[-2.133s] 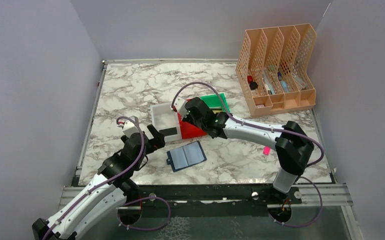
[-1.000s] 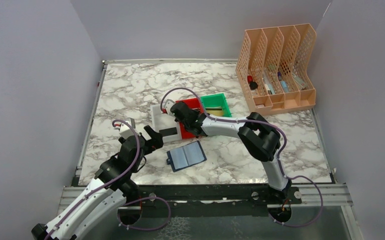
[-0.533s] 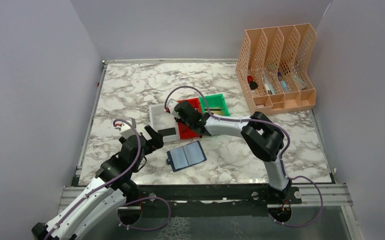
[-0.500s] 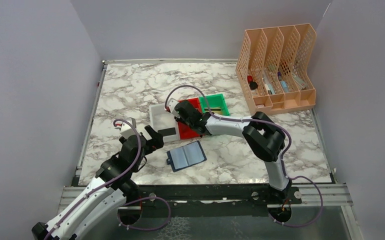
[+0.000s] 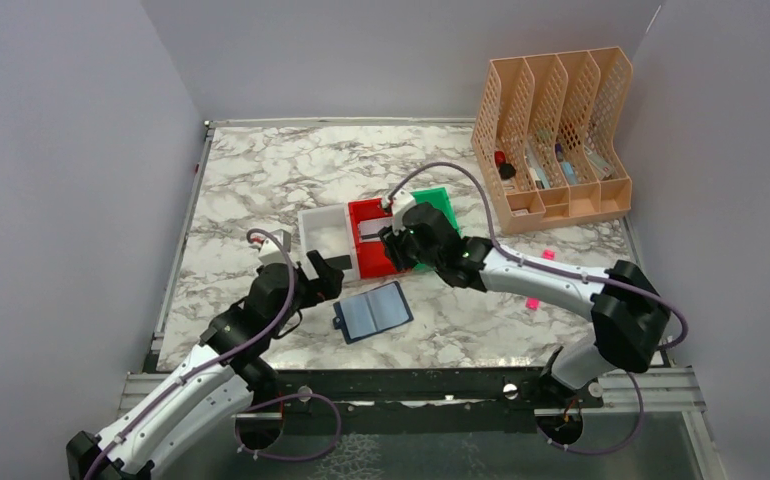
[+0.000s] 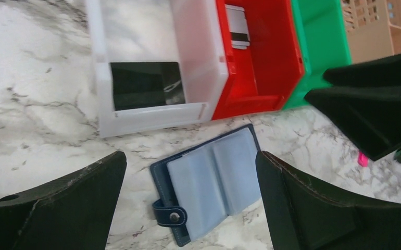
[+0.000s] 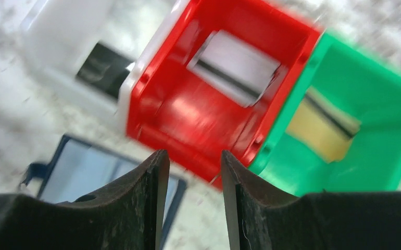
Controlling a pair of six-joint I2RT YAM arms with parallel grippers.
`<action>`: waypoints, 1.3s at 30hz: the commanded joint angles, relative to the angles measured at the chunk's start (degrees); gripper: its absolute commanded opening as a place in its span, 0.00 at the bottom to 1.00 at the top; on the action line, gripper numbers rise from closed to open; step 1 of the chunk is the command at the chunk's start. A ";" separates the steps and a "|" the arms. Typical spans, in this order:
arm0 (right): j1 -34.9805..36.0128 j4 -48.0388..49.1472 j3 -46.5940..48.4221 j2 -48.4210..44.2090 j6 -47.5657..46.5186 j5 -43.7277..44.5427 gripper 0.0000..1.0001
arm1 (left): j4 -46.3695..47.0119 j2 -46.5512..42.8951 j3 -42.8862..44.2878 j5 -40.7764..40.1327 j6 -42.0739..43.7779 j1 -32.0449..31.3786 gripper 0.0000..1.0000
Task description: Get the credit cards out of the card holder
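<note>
The card holder [image 5: 373, 312] lies open on the marble, pale-blue sleeves up, snap tab at its near left [image 6: 170, 216]. My left gripper [image 6: 190, 159] hovers open to the left of it, touching nothing. A black credit card [image 6: 145, 84] lies in the white bin [image 6: 100, 78]. A silvery-grey card [image 7: 235, 67] rests in the red bin [image 7: 162, 94], and a tan-gold card [image 7: 321, 130] in the green bin [image 7: 386, 151]. My right gripper [image 7: 192, 156] is open and empty, above the red bin's near wall [image 5: 398, 243].
A peach desk organizer [image 5: 551, 140] with small items stands at the back right. A small pink stick [image 5: 533, 301] lies on the marble beneath the right arm's forearm. The three bins sit side by side just behind the card holder.
My right gripper opened and drew back to the right from over the white and red bins; the grey card now lies in the red bin. The left gripper shifted slightly right.
</note>
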 commanded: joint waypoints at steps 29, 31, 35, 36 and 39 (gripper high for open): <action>-0.15 7.54 -21.35 1.95 35.22 -23.02 0.30 | 17.54 35.05 -0.02 30.95 5.23 -0.04 0.48; -0.15 9.02 -22.26 1.17 35.92 -24.58 0.22 | 17.59 35.74 -0.86 30.09 4.87 -0.01 0.45; -0.15 11.53 -23.02 -0.82 36.88 -28.05 0.17 | 19.07 35.85 -2.89 28.70 3.74 -0.07 0.39; -0.14 12.26 -23.06 -1.17 37.06 -29.06 0.17 | 19.45 35.78 -3.32 28.51 3.51 -0.02 0.38; -0.15 14.64 -22.41 -0.85 37.95 -32.89 0.17 | 20.59 35.48 -4.35 28.36 2.91 -0.08 0.35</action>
